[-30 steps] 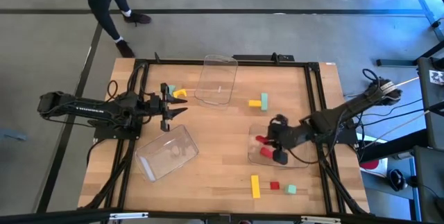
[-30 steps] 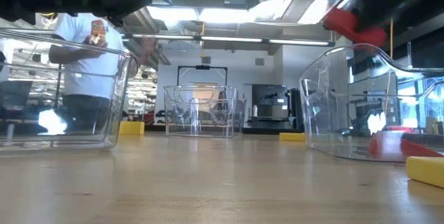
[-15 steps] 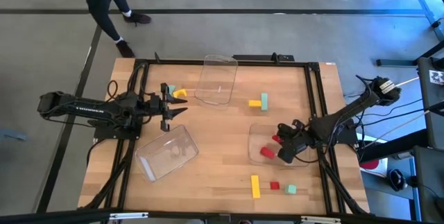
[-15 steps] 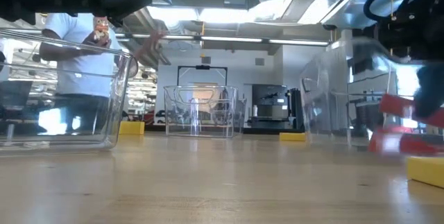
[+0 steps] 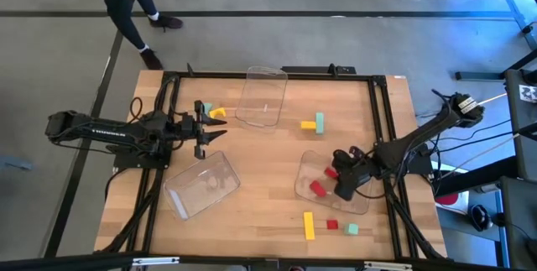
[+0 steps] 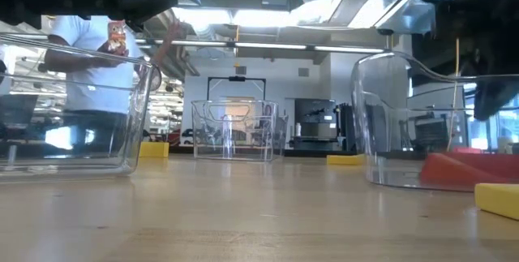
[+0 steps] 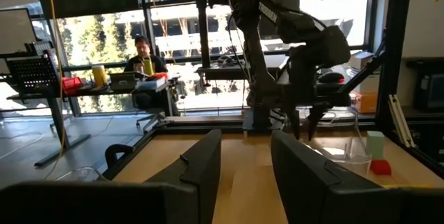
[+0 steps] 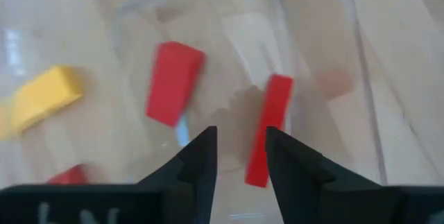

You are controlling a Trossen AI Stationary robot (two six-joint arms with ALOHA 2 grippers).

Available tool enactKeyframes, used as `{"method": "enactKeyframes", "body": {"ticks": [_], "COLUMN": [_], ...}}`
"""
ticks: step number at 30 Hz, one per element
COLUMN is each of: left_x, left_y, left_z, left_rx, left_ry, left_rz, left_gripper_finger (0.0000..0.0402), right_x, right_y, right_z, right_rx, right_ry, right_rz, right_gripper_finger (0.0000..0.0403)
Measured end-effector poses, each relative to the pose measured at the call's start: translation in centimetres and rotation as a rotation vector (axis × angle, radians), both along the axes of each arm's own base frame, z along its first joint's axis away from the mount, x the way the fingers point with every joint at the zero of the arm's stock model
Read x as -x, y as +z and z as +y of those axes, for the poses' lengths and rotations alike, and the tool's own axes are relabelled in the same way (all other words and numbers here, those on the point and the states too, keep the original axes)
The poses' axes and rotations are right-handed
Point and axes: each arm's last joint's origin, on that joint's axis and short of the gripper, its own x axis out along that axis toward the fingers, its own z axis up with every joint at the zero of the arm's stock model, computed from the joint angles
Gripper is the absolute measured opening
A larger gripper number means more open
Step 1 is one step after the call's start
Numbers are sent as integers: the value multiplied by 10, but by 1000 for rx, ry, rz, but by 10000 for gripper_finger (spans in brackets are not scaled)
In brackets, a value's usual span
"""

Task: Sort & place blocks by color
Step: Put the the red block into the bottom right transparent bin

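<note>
Over the clear tray (image 5: 304, 179) at the bench's 4 o'clock, the right gripper (image 8: 239, 156) hangs with fingers slightly parted, holding nothing; two red blocks (image 8: 173, 82) lie in the tray below. The left gripper (image 5: 211, 127), at 10 o'clock, is open and empty. Other blocks (image 5: 309, 225) lie on the bench near 5 o'clock.

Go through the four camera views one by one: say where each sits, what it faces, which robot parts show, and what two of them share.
High view: overhead, straight down on the wooden table; both arms show.
Low view: table height, facing the room; a dark arm hangs at upper right.
Left wrist view: level across the table past the left gripper, toward the other arm.
Right wrist view: down past the right gripper into the clear plastic tray.
Shared: the high and right wrist views both show the two red blocks inside that tray.
</note>
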Motion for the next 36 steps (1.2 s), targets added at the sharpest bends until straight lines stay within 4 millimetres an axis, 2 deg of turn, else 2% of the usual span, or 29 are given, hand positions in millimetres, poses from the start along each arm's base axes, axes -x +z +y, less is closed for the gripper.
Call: {"method": "enactKeyframes", "body": {"ticks": [4, 11, 15, 20, 26, 30, 33, 36], "left_x": [0, 0, 0, 0, 0, 0, 0, 0], "left_y": [0, 0, 0, 0, 0, 0, 0, 0], "left_z": [0, 0, 0, 0, 0, 0, 0, 0], "left_rx": [0, 0, 0, 0, -8, -9, -9, -9], "left_ry": [0, 0, 0, 0, 1, 1, 1, 1], "left_rz": [0, 0, 0, 0, 1, 1, 0, 1], "left_gripper_finger": [119, 119, 119, 119, 119, 119, 119, 119], "right_x": [-7, -21, -21, -14, -23, -29, -29, -29], "right_y": [23, 56, 53, 40, 27, 19, 21, 30], "right_z": [3, -6, -25, -43, -54, -71, -86, -97], "right_rx": [61, 342, 454, 460, 458, 431, 410, 395], "right_ry": [64, 109, 55, 2, 39, 57, 52, 71], "right_rz": [-51, -180, -143, -163, -532, -845, -1076, -1209], "right_gripper_finger": [125, 126, 126, 126, 126, 126, 126, 126]}}
